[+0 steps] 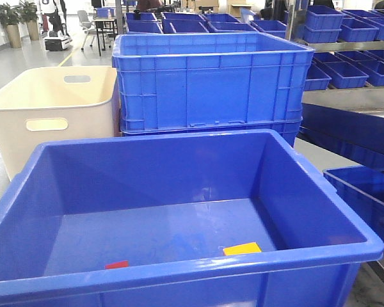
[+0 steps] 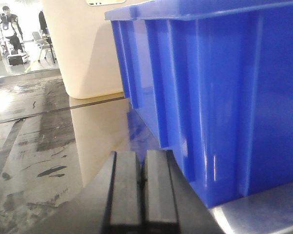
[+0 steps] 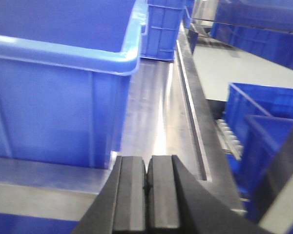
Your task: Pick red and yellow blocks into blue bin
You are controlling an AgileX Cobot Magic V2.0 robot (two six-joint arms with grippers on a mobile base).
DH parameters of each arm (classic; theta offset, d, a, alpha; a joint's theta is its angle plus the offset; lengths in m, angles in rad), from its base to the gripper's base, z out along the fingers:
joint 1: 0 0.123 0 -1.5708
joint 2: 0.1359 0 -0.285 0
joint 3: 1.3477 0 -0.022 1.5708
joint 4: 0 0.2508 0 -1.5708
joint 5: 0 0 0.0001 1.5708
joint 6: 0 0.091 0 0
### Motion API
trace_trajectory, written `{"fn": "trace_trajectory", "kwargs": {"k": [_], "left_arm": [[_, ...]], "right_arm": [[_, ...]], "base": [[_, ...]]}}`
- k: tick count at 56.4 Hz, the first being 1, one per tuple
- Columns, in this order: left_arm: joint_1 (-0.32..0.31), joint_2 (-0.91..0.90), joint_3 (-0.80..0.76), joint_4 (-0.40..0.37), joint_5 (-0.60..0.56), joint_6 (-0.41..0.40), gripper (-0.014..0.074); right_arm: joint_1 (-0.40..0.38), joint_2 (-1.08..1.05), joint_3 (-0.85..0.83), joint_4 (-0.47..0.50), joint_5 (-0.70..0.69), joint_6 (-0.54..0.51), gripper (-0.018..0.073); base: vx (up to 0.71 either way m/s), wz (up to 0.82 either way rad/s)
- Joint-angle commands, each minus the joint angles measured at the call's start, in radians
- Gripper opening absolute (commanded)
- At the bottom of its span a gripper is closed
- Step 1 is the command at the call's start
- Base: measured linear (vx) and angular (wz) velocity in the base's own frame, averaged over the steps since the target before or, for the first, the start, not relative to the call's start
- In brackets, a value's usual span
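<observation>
Both blocks sit in the blue bin, on its floor out from the near wall. Red block lies left of centre, yellow block right of centre, well apart from each other. The near rim partly hides both.

Left gripper: pads pressed together, nothing between them. It is outside the bin, low over the steel table. The bin's ribbed outer wall is just to its right and ahead; cannot tell if it touches. The cream tub stands ahead, slightly left of the gripper, beside the bin's far corner. Neither block shows in this view.

Right gripper: pads pressed together, empty. Also outside the bin, over the table. The bin's corner and rounded rim are ahead and to its left; bare steel runs straight ahead to the ribbed crate at the far end. To its right, past the table edge, more blue bins sit lower down. No blocks in this view either.

In the front view the ribbed crate stands behind the bin, with the cream tub on its left. Neither gripper shows in that view.
</observation>
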Motion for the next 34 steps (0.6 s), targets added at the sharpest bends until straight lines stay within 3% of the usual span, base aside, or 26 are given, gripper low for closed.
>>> {"fn": "trace_trajectory", "kwargs": {"k": [1,10,19,34], "left_arm": [[-0.001,-0.017,-0.016,-0.002,-0.081,0.0,-0.0001],[-0.001,-0.017,-0.017,-0.002,-0.081,0.0,-0.0001],[-0.001,-0.017,-0.017,-0.002,-0.08,0.0,-0.0001],[-0.001,-0.016,-0.017,-0.002,-0.08,0.0,-0.0001]], "right_arm": [[-0.004,0.005,0.016,0.08,-0.174,-0.004,-0.0011],[-0.004,-0.034,0.241,0.196,-0.449,-0.004,-0.0011],[-0.014,-0.137,0.441,0.189,-0.629,-0.005,-0.0011],[-0.075,-0.236,0.512,0.167,-0.634,-0.008,-0.0011]], "base": [[0.0,0.0],[0.0,0.0],[0.0,0.0],[0.0,0.0]]}}
